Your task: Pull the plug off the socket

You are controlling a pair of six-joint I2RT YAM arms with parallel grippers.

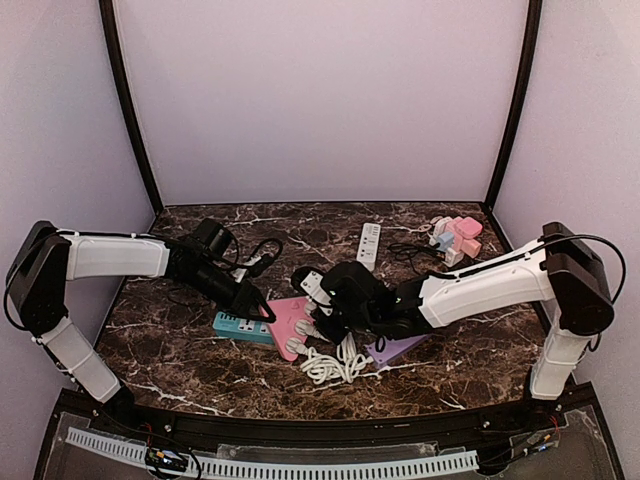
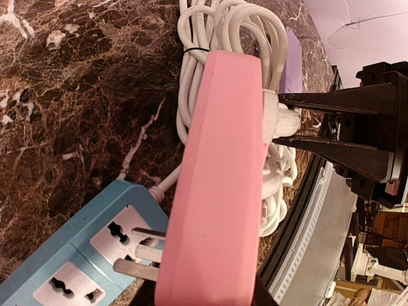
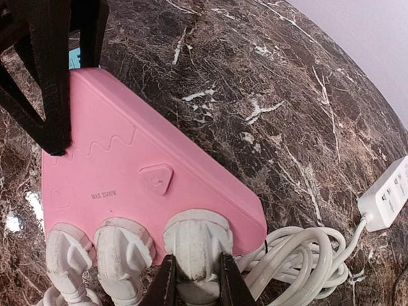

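So the dark marble-patterned table (image 1: 180,375) has a fair bit of clutter, and both arms reach into the middle of it.

The main thing is the pink triangular plastic socket block (image 1: 285,318), held up off the table near the front centre. It's just beside a light blue plastic power strip (image 1: 238,325). The left gripper (image 1: 262,308) is clamped onto the pink block's far corner. My guess is it's there purely as an anchor, so the block doesn't get dragged along when the plug is pulled.

A coil of white cable (image 3: 299,255) sits bundled right next to the block's plug edge. Looks loose enough not to fight a pull, but it's close.

Three plugs sit in a row along one edge of the block. The task's thing, the white rounded plug (image 3: 194,239), is the end one nearest the coil, and it looks fully seated in its socket. The right gripper (image 3: 196,264) is pinched narrow on that plug's body, one finger on each side. That lines it up to pull straight out, away from the block. The two neighbouring white plugs (image 3: 121,255) aren't touched.

I'd say the grip is done and the pull itself is what's left.
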